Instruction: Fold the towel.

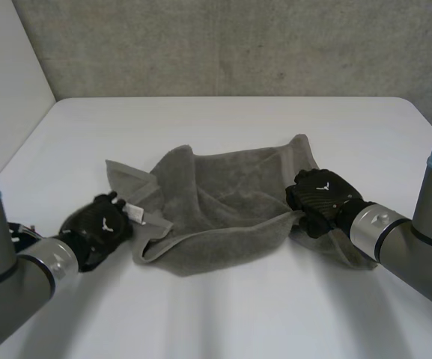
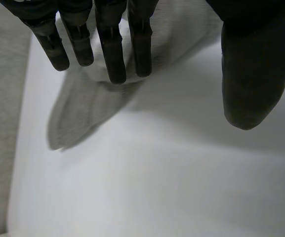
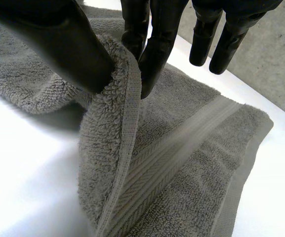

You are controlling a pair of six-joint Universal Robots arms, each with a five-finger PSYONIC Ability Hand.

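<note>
A grey towel (image 1: 223,206) lies crumpled in the middle of the white table (image 1: 223,314), its left corner with a white label (image 1: 136,214) flipped outward. My left hand (image 1: 96,228) is moving beside that left corner. In the left wrist view its fingers (image 2: 112,54) are straight over the towel's corner (image 2: 83,108), with the thumb (image 2: 253,74) held well apart and nothing between them. My right hand (image 1: 324,198) is on the towel's right edge. There the thumb (image 3: 58,44) and a finger pinch a raised fold of the towel's hem (image 3: 127,98).
A grey concrete wall (image 1: 238,45) stands behind the table's far edge, and a white panel (image 1: 6,82) closes off the left side. Bare table surface lies in front of the towel and behind it.
</note>
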